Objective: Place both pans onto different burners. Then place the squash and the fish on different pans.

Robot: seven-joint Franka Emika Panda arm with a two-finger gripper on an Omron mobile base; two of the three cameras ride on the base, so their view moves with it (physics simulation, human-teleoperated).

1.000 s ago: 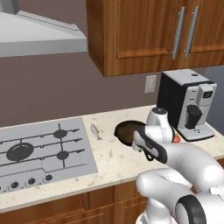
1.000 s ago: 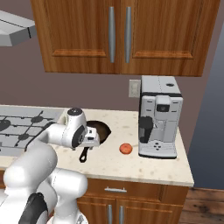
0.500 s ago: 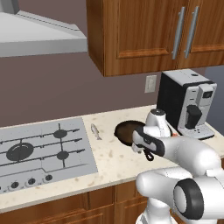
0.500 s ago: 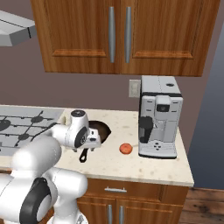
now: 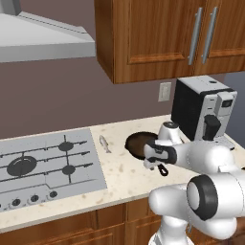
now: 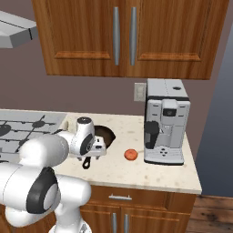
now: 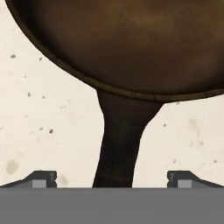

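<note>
A rusty brown-black skillet point(image 5: 136, 142) point(image 6: 105, 134) point(image 7: 122, 39) lies on the speckled counter, right of the cooktop point(image 5: 48, 162), and its short handle point(image 7: 117, 144) points toward the counter's front. My gripper point(image 5: 156, 161) point(image 6: 97, 148) point(image 7: 113, 179) hangs low over that handle and is open. One fingertip point(image 7: 43, 178) stands on each side of the handle, well apart from it. A small silver fish point(image 5: 104, 143) lies between the cooktop and the skillet. The orange-red squash point(image 6: 130, 154) rests right of the skillet. The black burners point(image 5: 21, 165) are bare.
A black and silver coffee machine point(image 5: 203, 107) point(image 6: 166, 120) stands at the back right of the counter, close to the squash. Wooden cabinets point(image 6: 123, 36) hang above, and a grey hood point(image 5: 43, 43) sits over the cooktop. The counter's front edge runs some way in front of the handle.
The hand has sunk a little and settled over the skillet's handle while the arm's elbow swung. The jaws stayed open. Skillet, fish and squash have not moved.
</note>
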